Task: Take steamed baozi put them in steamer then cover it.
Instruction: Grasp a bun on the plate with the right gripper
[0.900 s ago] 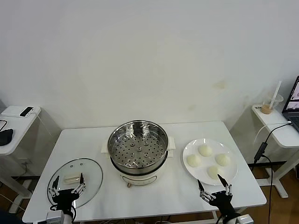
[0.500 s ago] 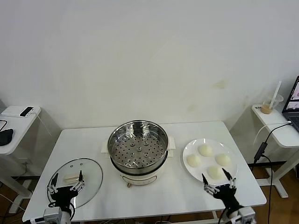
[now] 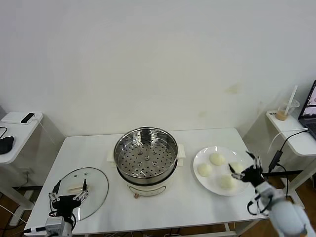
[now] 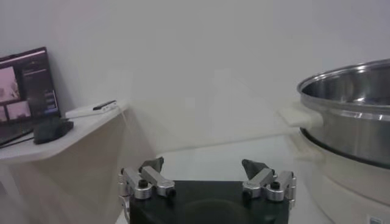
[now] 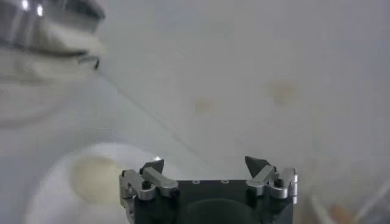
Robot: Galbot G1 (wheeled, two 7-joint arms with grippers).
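So far nothing is loaded; the step in hand looks like the reach for a first bun. Farthest left, the left tool (image 3: 68,198) hangs released over the near edge of the cover (image 3: 94,183), a clear glass lid with a pale handle lying flat on the surface (image 3: 192,200). At centre the steamer (image 3: 145,154) stands bare, its perforated tray shiny and unfilled. To its right, four smooth cream-white steamed baozi (image 3: 216,159) sit on a white plate (image 3: 199,158). The right tool (image 3: 244,169), fingers spread, hovers at the plate's right side, beside the buns. Next it probably must descend, straddle one bun, and close gently.
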